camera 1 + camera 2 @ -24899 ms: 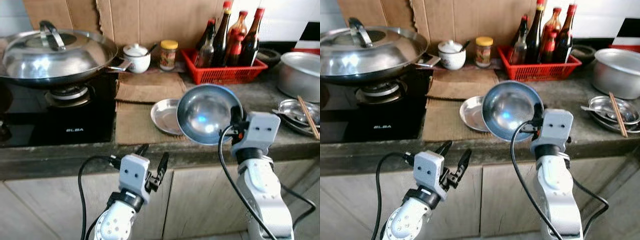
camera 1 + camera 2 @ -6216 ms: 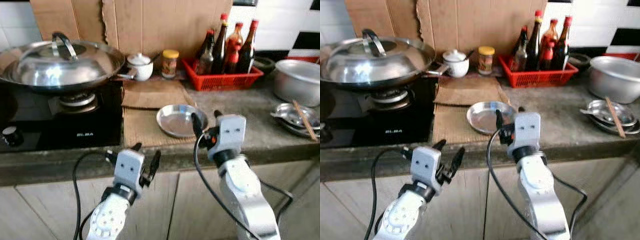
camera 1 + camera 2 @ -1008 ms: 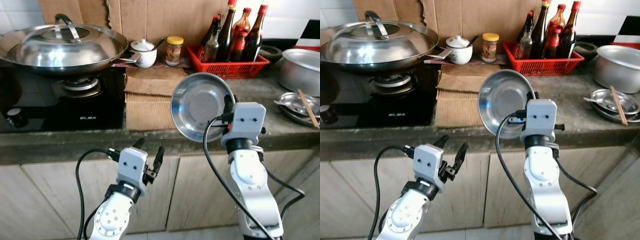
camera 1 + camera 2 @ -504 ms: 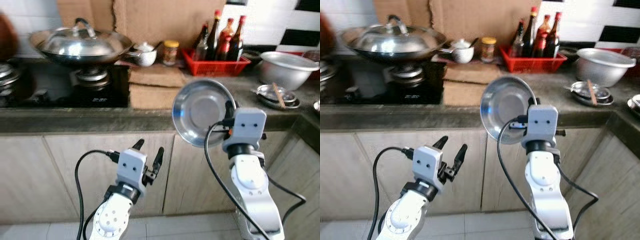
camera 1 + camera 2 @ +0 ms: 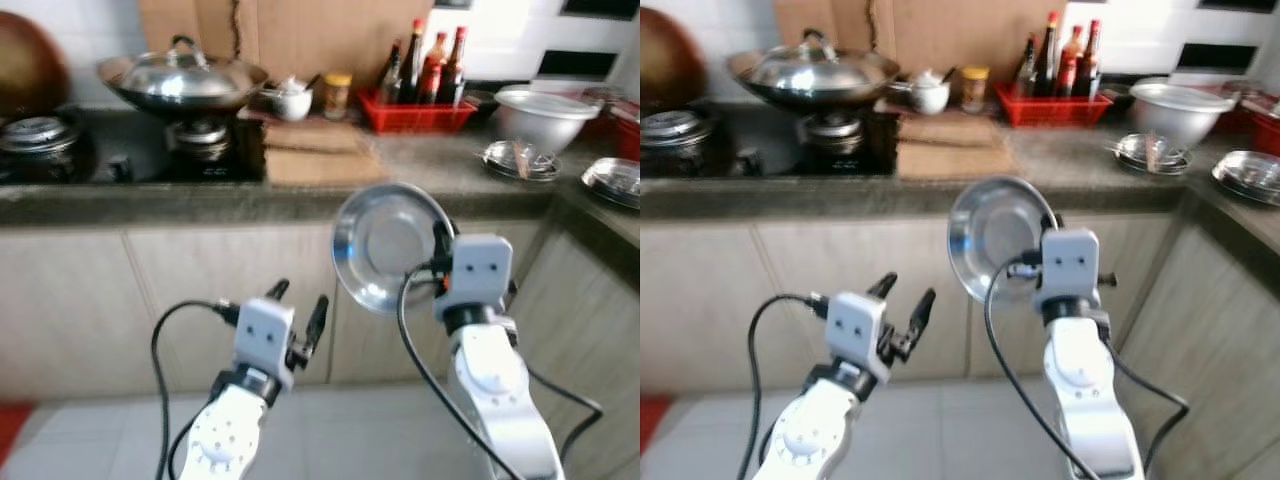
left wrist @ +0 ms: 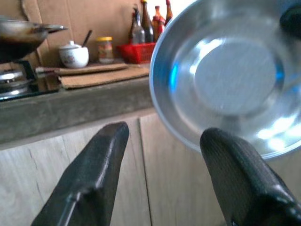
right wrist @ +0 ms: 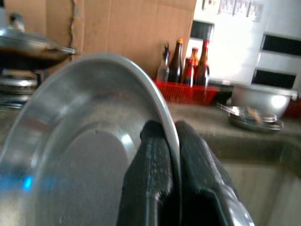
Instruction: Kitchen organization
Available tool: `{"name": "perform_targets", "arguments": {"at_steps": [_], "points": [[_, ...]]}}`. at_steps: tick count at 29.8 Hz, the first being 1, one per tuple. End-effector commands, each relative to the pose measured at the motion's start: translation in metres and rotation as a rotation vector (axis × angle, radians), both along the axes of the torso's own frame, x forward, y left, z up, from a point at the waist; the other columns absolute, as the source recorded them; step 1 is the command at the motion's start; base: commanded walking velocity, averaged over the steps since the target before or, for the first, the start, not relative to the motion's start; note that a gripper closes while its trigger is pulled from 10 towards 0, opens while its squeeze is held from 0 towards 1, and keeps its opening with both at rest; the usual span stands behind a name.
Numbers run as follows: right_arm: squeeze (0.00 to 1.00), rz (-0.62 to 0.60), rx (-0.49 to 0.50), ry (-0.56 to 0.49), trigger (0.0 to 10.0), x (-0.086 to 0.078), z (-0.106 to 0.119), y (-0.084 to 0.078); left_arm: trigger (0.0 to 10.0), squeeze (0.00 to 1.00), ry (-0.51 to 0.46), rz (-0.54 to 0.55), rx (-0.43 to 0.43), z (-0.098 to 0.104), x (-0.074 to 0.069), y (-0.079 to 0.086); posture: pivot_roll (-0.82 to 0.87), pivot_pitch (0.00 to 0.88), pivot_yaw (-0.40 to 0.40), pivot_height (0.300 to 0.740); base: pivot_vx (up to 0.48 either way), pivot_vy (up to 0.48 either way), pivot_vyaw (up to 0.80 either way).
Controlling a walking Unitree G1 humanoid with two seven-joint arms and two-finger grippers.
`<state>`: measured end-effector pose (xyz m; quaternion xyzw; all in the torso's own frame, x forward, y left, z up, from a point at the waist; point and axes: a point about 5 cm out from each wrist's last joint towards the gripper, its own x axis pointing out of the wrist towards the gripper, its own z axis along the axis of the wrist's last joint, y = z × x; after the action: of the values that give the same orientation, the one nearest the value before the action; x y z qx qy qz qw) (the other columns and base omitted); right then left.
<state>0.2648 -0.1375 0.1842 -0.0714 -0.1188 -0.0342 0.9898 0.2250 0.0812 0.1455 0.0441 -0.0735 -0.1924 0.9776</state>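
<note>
My right gripper (image 5: 440,250) is shut on the rim of a shallow steel plate (image 5: 385,245), held upright in the air in front of the cabinet doors, well back from the counter. In the right wrist view the black fingers (image 7: 157,155) pinch the plate's edge (image 7: 89,155). My left gripper (image 5: 297,310) hangs lower to the left, open, nothing between its fingers (image 6: 91,174); the plate (image 6: 230,80) shows beyond them.
The stone counter (image 5: 420,170) carries a lidded wok (image 5: 180,80) on a black hob, brown cardboard mats (image 5: 315,160), a red basket of bottles (image 5: 425,100), a steel pot (image 5: 545,110) and stacked steel dishes (image 5: 520,160). Pale tiled floor (image 5: 90,440) lies below.
The whole view has pulled back from the counter and now takes in floor and more counter at the right. The right gripper keeps its hold on the plate; the left stays open.
</note>
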Motion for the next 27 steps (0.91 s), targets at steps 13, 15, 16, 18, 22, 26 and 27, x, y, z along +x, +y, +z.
{"name": "perform_targets", "arguments": {"at_steps": [13,15,16,18,22,26,27], "points": [[0.00,0.010,0.023,0.000,10.0,-0.008,-0.002,0.002,10.0,0.00,-0.006,-0.017,-0.003,0.003,0.001,-0.002,0.03,0.000,-0.046,0.740,0.000,0.000,0.00],[0.00,0.016,0.027,0.014,10.0,-0.010,-0.005,0.003,10.0,0.00,-0.001,-0.017,-0.006,0.002,0.001,-0.002,0.04,0.000,-0.047,0.740,0.000,0.000,-0.40],[0.00,0.016,0.027,0.014,10.0,-0.010,-0.005,0.003,10.0,0.00,-0.001,-0.017,-0.006,0.002,0.001,-0.002,0.04,0.000,-0.047,0.740,0.000,0.000,-0.80],[0.00,0.015,0.031,0.022,10.0,-0.011,-0.007,0.003,10.0,0.00,0.004,-0.016,-0.006,0.001,0.000,-0.001,0.04,0.000,-0.046,0.740,0.000,0.319,-0.80],[0.00,0.012,0.036,0.026,10.0,-0.012,-0.007,0.003,10.0,0.00,0.012,-0.025,-0.012,0.001,-0.001,-0.002,0.04,0.000,-0.046,0.740,0.000,0.458,-0.80],[0.00,0.006,0.038,0.025,10.0,-0.011,-0.007,0.003,10.0,0.00,0.014,-0.029,-0.010,0.000,-0.001,-0.002,0.04,0.000,-0.044,0.740,0.000,0.474,-0.80],[0.00,0.004,0.039,0.025,10.0,-0.011,-0.007,0.003,10.0,0.00,0.008,-0.032,-0.008,0.001,-0.001,-0.003,0.04,0.000,-0.047,0.740,0.000,0.000,-0.80]]}}
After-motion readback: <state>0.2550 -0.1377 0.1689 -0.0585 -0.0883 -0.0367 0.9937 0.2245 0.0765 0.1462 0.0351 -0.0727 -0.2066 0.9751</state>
